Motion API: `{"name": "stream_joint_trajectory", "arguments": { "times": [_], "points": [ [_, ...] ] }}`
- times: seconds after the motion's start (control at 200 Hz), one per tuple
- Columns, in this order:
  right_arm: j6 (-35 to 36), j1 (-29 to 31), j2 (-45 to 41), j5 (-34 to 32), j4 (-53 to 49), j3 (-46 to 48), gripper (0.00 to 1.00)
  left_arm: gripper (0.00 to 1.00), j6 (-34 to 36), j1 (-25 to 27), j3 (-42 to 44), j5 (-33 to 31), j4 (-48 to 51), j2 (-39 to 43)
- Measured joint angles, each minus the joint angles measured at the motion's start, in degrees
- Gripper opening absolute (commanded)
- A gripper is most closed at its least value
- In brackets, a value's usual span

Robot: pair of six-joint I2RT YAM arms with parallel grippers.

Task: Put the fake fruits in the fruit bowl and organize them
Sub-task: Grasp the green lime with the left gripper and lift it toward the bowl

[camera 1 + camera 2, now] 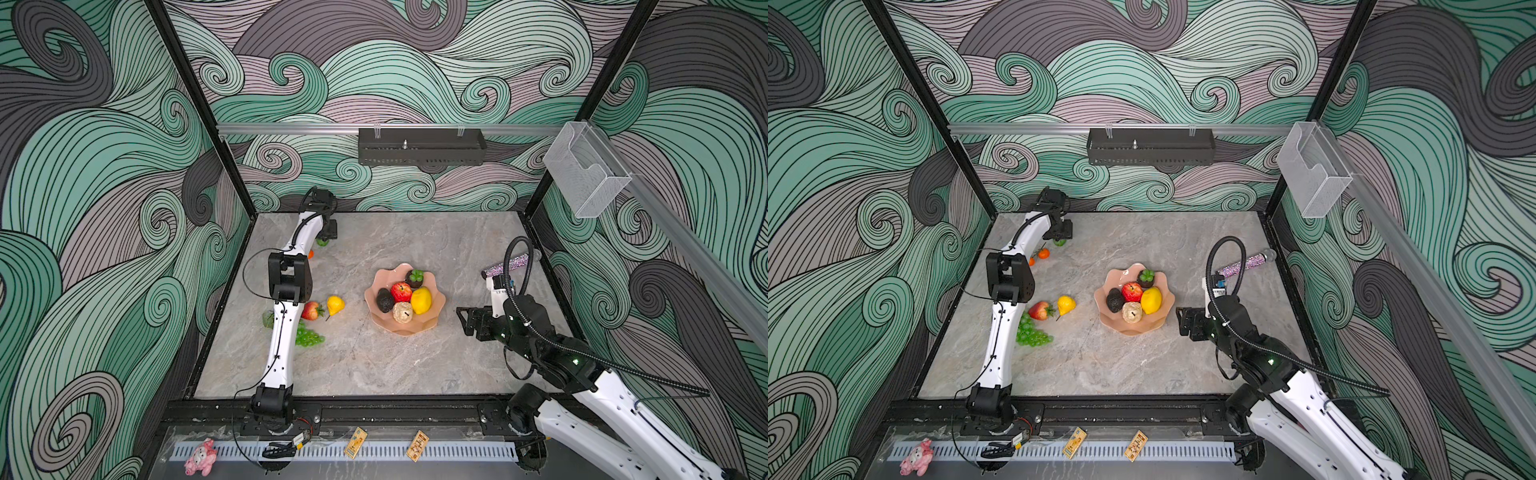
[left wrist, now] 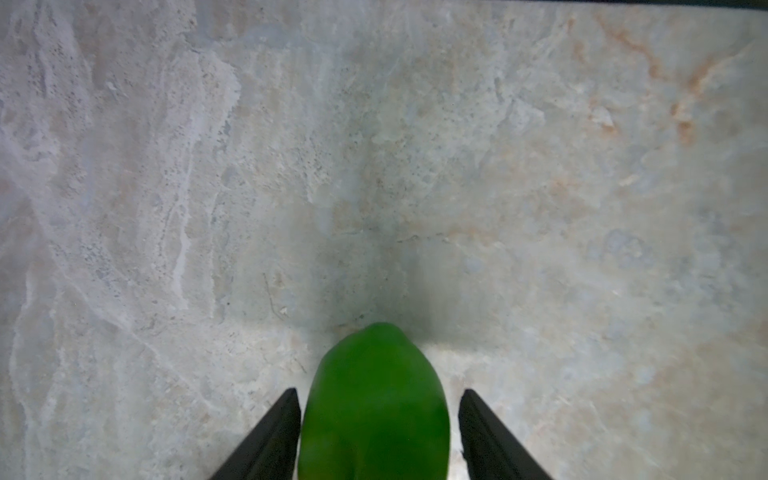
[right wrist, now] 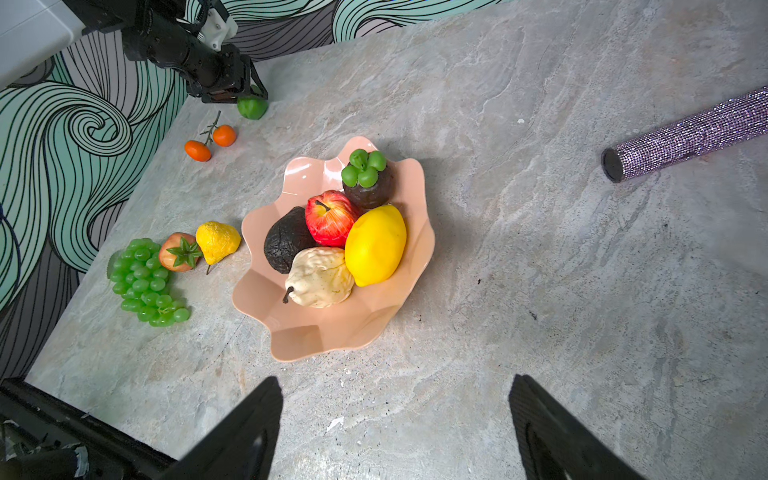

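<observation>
A green bell pepper (image 2: 374, 407) lies on the marble table at the far left corner, seen in both top views (image 1: 322, 242). My left gripper (image 2: 379, 390) straddles it, open, with a thin gap at each finger. The salmon fruit bowl (image 1: 388, 276) holds a red apple (image 1: 401, 291), a lemon (image 1: 421, 300), a dark avocado (image 1: 385, 300), a beige bumpy fruit (image 1: 402, 312) and a dark fruit with a green top (image 1: 414, 278). A strawberry (image 1: 311, 311), a small yellow fruit (image 1: 335, 305), grapes (image 1: 308, 337) and two stemmed oranges (image 3: 224, 135) lie left of the bowl. My right gripper (image 3: 395, 380) hovers open and holds nothing, right of the bowl.
A glittery purple cylinder (image 1: 509, 266) lies at the right edge of the table. A black shelf (image 1: 422, 147) hangs on the back wall and a clear box (image 1: 582, 174) on the right wall. A pink plush pig (image 1: 200, 457) sits outside the front rail.
</observation>
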State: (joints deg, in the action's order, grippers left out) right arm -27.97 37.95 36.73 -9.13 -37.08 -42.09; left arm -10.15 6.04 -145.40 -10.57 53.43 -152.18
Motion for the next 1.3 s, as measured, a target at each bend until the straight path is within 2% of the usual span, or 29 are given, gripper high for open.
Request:
{"name": "stream_joint_trajectory", "arguments": {
  "times": [0.28,0.405,0.65,0.796,0.971,1.146,1.301],
  "points": [
    [-0.07,0.00,-0.46,0.09,0.00,0.00,0.86,0.62,-2.43,0.00,0.02,0.76,1.25,0.00],
    [-0.20,0.00,-0.79,0.11,0.02,0.00,0.86,0.54,-3.39,-0.04,0.00,0.87,1.88,0.00],
    [-0.66,0.00,-0.83,0.17,0.00,0.00,0.86,0.47,-5.14,-0.52,0.02,2.29,2.29,0.00],
    [-1.03,0.00,-0.90,0.20,0.00,0.00,0.86,0.46,-7.54,-0.98,1.03,4.79,1.84,0.61],
    [-1.42,0.00,-0.70,0.61,0.13,0.00,0.86,0.45,-12.55,-1.33,12.31,12.28,-1.84,7.93],
    [-2.03,0.00,0.70,1.95,1.60,0.00,0.86,0.42,-20.48,-1.38,24.15,20.17,-7.41,19.52],
    [-2.99,0.00,2.45,3.39,3.43,0.00,0.86,0.42,-28.59,-1.36,41.38,25.94,-18.05,33.86]
  ]
}}
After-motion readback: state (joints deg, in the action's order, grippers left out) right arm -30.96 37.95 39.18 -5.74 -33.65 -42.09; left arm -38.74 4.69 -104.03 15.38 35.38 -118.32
